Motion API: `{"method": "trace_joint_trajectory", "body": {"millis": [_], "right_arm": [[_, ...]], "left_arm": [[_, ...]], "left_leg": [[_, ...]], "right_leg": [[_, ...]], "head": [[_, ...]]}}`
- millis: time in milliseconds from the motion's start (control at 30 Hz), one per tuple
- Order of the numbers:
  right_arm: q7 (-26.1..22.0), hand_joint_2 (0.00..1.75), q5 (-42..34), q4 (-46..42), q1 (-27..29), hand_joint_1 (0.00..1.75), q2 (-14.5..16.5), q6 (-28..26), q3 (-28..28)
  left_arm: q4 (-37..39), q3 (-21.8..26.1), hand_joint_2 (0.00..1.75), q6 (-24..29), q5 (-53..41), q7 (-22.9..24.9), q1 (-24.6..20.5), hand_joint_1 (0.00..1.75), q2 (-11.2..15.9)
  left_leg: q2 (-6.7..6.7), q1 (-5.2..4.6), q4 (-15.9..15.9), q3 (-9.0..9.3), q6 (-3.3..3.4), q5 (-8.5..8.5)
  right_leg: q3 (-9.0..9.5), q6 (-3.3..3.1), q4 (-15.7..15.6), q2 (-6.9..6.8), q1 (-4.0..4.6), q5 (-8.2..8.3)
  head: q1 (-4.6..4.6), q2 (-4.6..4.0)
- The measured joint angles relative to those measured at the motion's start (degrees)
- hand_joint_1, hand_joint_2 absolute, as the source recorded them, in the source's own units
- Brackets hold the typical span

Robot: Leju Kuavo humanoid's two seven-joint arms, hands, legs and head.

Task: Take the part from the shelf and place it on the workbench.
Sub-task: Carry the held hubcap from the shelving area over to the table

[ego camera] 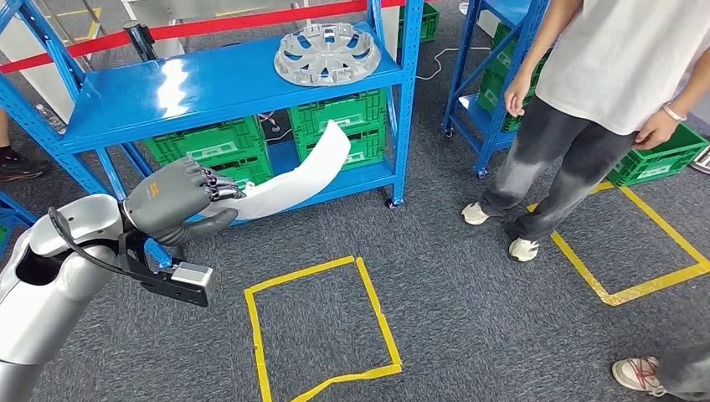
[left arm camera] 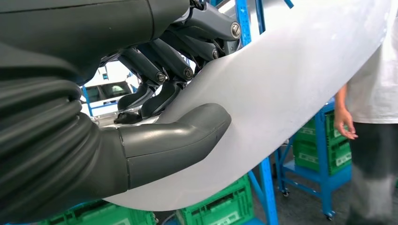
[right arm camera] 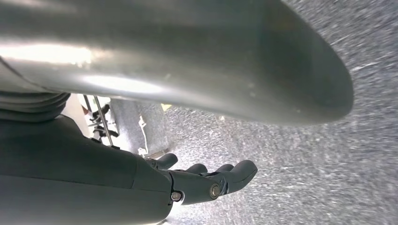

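I've got the left hand [ego camera: 180, 199] gripping the white curved part [ego camera: 295, 177], thumb under, fingers [left arm camera: 155, 77] over, held in front of the blue shelf [ego camera: 209, 84], below its top deck. Right hand [right arm camera: 206, 180]: fingers loosely extended, nothing in it. Person [ego camera: 586, 92] stands right of shelf.

Smooth matt white part [ego camera: 293, 178], glossy blue metal shelf [ego camera: 192, 88], rough grey carpet [ego camera: 469, 301].
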Motion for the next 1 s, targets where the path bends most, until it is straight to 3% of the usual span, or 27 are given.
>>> {"method": "trace_joint_trajectory", "body": {"millis": [33, 100, 167, 233, 300, 367, 400, 433, 500, 533, 567, 600, 633, 700, 767, 833, 900, 933, 1000], "right_arm": [[0.0, 0.00, 0.0, 0.0, 0.0, 0.00, 0.0, 0.0, 0.0], [0.0, 0.00, 0.0, 0.0, 0.0, 0.00, 0.0, 0.0, 0.0], [0.0, 0.00, 0.0, 0.0, 0.0, 0.00, 0.0, 0.0, 0.0], [0.0, 0.00, 0.1, 0.0, 0.0, 0.00, 0.0, 0.1, 0.0], [0.0, 0.00, 0.3, 0.0, 0.0, 0.00, 0.0, 0.1, 0.0], [0.0, 0.00, 0.5, 0.0, 0.2, 0.00, 0.0, 0.1, 0.0], [0.1, 0.00, 0.5, 0.0, 0.3, 0.00, 0.0, 0.1, 0.0], [0.1, 0.00, 0.6, 0.0, 0.4, 0.00, 0.0, 0.1, 0.0], [0.2, 0.00, 0.7, 0.0, 0.4, 0.00, 0.0, 0.1, 0.0], [0.2, 0.00, 0.8, 0.0, 0.4, 0.00, 0.0, 0.1, 0.0], [0.2, 0.00, 0.9, 0.0, 0.4, 0.00, 0.0, 0.1, 0.0], [0.2, 0.00, 0.9, 0.0, 0.4, 0.00, 0.0, 0.1, 0.0], [0.2, 0.00, 0.9, 0.0, 0.4, 0.00, 0.0, 0.1, 0.0], [0.2, 0.00, 1.0, 0.0, 0.2, 0.00, 0.0, 0.1, 0.0], [0.1, 0.00, 1.1, 0.0, -0.1, 0.00, 0.0, 0.1, 0.0], [0.0, 0.00, 1.1, 0.0, -0.1, 0.00, 0.0, 0.2, 0.0], [0.1, 0.00, 1.1, 0.0, -0.1, 0.00, 0.1, 0.2, 0.0], [0.1, 0.00, 1.1, 0.0, -0.1, 0.00, 0.1, 0.3, 0.0], [0.1, 0.00, 1.0, 0.0, -0.2, 0.00, 0.1, 0.4, 0.0]], "left_arm": [[0.1, 0.0, 1.75, -0.1, 0.1, 0.0, 0.0, 1.75, 0.0], [0.2, 0.0, 1.75, -0.3, 0.2, 0.1, 0.0, 1.75, 0.0], [0.2, 0.0, 1.75, -0.4, 0.3, 0.1, -0.1, 1.75, 0.0], [0.1, 0.1, 1.75, -0.4, 0.4, 0.1, -0.3, 1.75, 0.1], [-0.3, 0.2, 1.75, -0.3, 0.6, 0.1, -0.2, 1.75, 0.6], [-0.6, 0.3, 1.75, -0.2, 0.7, 0.1, 0.4, 1.75, 1.2], [-0.8, 0.3, 1.75, 0.0, 0.7, 0.2, 0.8, 1.75, 1.4], [-0.9, 0.3, 1.75, 0.1, 0.7, 0.2, 1.0, 1.75, 1.5], [-1.2, 0.4, 1.75, 0.2, 0.7, 0.2, 1.6, 1.75, 1.7], [-1.3, 0.4, 1.75, 0.2, 0.7, 0.2, 1.9, 1.75, 1.9], [-1.3, 0.4, 1.75, 0.2, 0.7, 0.2, 2.2, 1.75, 2.0], [-1.3, 0.4, 1.75, 0.1, 0.7, 0.2, 2.4, 1.75, 2.2], [-1.3, 0.4, 1.75, 0.0, 0.7, 0.2, 2.4, 1.75, 2.3], [-1.5, 0.6, 1.75, -0.7, 0.9, 0.3, 2.1, 1.75, 2.4], [-1.6, 0.7, 1.75, -1.3, 1.0, 0.5, 1.6, 1.75, 2.4], [-1.6, 0.8, 1.75, -1.6, 1.0, 0.6, 1.0, 1.75, 2.4], [-1.6, 0.9, 1.75, -1.9, 1.1, 0.8, 0.6, 1.75, 2.5], [-1.6, 0.9, 1.75, -2.2, 1.3, 1.0, 0.5, 1.75, 2.6], [-1.6, 0.9, 1.75, -3.2, 1.8, 1.0, 0.3, 1.75, 2.8]], "left_leg": [[0.01, 0.10, 3.2, -0.45, -0.18, -1.26], [0.00, 0.20, 4.9, 1.02, -0.23, -0.25], [-0.04, 0.19, -1.1, 6.43, 0.15, 2.00], [-0.15, -0.08, -9.1, 12.18, 0.80, 1.49], [-0.23, -0.45, -12.4, 13.87, 1.61, 0.66], [-0.11, -0.48, -12.7, 13.21, 2.63, 1.71], [-0.03, -0.44, -12.9, 12.79, 3.14, 2.42], [0.03, -0.35, -13.1, 12.22, 3.56, 3.20], [0.01, -0.38, -12.9, 10.50, 4.00, 4.54], [0.00, -0.42, -12.7, 9.53, 4.04, 5.16], [0.01, -0.45, -12.5, 8.57, 4.02, 5.72], [0.00, -0.45, -12.2, 7.65, 3.94, 6.22], [0.00, -0.44, -11.9, 6.79, 3.81, 6.65], [0.01, -0.49, -11.1, 5.34, 3.36, 7.35], [0.09, -0.61, -10.6, 4.58, 2.69, 7.99], [0.15, -0.64, -10.8, 4.37, 1.98, 8.77], [0.05, -0.52, -10.1, 3.74, 1.24, 8.04], [0.00, -0.42, -8.4, 2.99, 0.81, 6.38], [-0.04, -0.13, -2.0, 0.76, 0.09, 1.52]], "right_leg": [[-0.84, 0.04, 0.0, -0.01, 0.00, 0.66], [-2.53, 0.19, 0.1, -0.04, 0.00, 1.96], [-3.88, 0.48, 0.2, -0.05, 0.00, 3.18], [-4.58, 1.01, 0.2, -0.02, 0.08, 4.23], [-4.76, 1.74, -0.1, 0.01, -0.01, 5.24], [-5.07, 2.52, -0.2, 0.11, -0.20, 5.54], [-5.55, 2.83, 0.7, 0.19, -0.25, 4.38], [-6.34, 3.08, 2.6, 0.27, -0.26, 2.22], [-8.49, 3.41, 9.6, 0.36, -0.29, -3.50], [-9.27, 3.54, 13.2, 0.38, -0.29, -5.26], [-9.38, 3.61, 15.6, 0.38, -0.28, -5.79], [-8.53, 3.62, 16.0, 0.38, -0.28, -5.14], [-6.55, 3.56, 14.2, 0.38, -0.28, -3.84], [-0.58, 3.17, 6.4, 0.36, -0.16, -2.65], [2.89, 2.41, 1.0, 0.40, 0.07, -3.18], [2.73, 1.58, 0.3, 0.42, 0.15, -2.95], [2.15, 0.75, -0.1, 0.30, -0.04, -2.09], [1.72, 0.41, -0.3, 0.23, -0.16, -1.56], [0.61, 0.09, -0.4, 0.16, -0.22, -0.66]], "head": [[0.00, 0.00], [-0.01, 0.00], [0.00, 0.00], [0.04, 0.00], [0.01, 0.00], [-0.09, 0.00], [-0.05, 0.00], [-0.02, 0.00], [0.10, 0.00], [0.10, 0.00], [0.10, 0.00], [0.10, 0.00], [0.11, 0.00], [0.13, 0.00], [0.14, 0.00], [0.17, 0.00], [0.19, 0.00], [0.16, 0.00], [0.12, 0.00]]}}
